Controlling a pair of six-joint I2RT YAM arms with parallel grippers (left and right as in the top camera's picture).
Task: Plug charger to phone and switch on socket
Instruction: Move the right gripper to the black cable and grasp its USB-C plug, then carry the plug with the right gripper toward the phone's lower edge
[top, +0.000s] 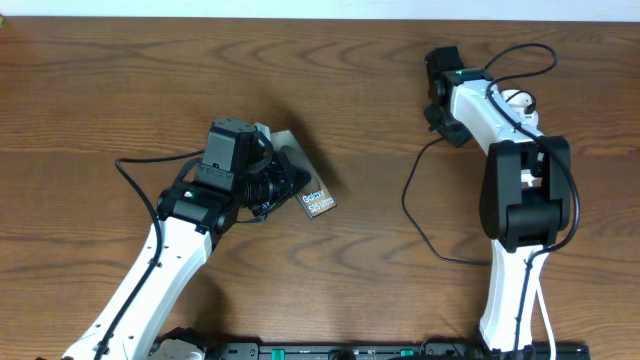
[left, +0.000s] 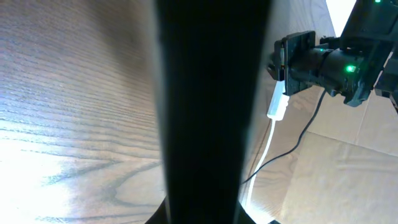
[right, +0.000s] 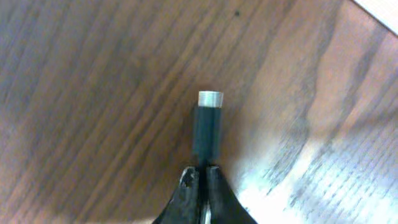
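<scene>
Charger (right: 208, 127), phone (top: 312, 195), woodgrain table (top: 100, 80); perhaps white wall (top: 300, 6)

The phone (top: 308, 192), dark grey with white "Galaxy" lettering at one end, is angled diagonally left of the table's centre. The charger (right: 207, 130) has a black connector with a silver tip, and its thin black cable loops across the right side.

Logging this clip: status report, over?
Left hand shut on phone. Right hand shut on charger tip, not yet plugged. No obstacle seen between.
</scene>
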